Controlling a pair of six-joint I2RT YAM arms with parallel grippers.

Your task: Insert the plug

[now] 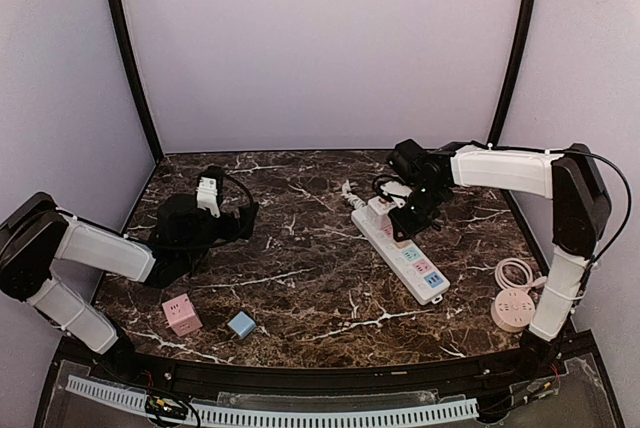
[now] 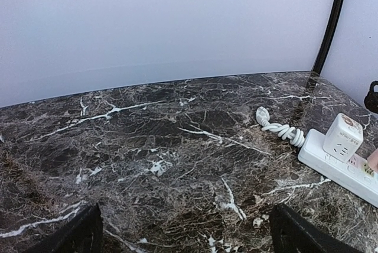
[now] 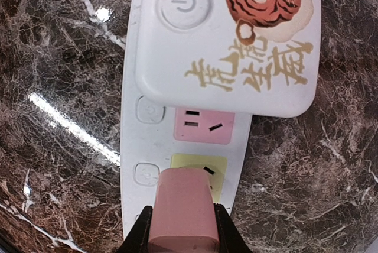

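From above, the power strip (image 1: 418, 260) is being hovered over by the right fingers (image 1: 412, 216). In the left wrist view, the left fingers (image 2: 80, 236) are being held wide apart, nothing between them. In the right wrist view, the pink plug (image 3: 182, 208) is being clamped between the right fingers, apparently being lined up with the yellow socket (image 3: 188, 161) just beyond them.

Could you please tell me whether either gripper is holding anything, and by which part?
The right gripper holds the pink plug by its sides; the left gripper holds nothing.
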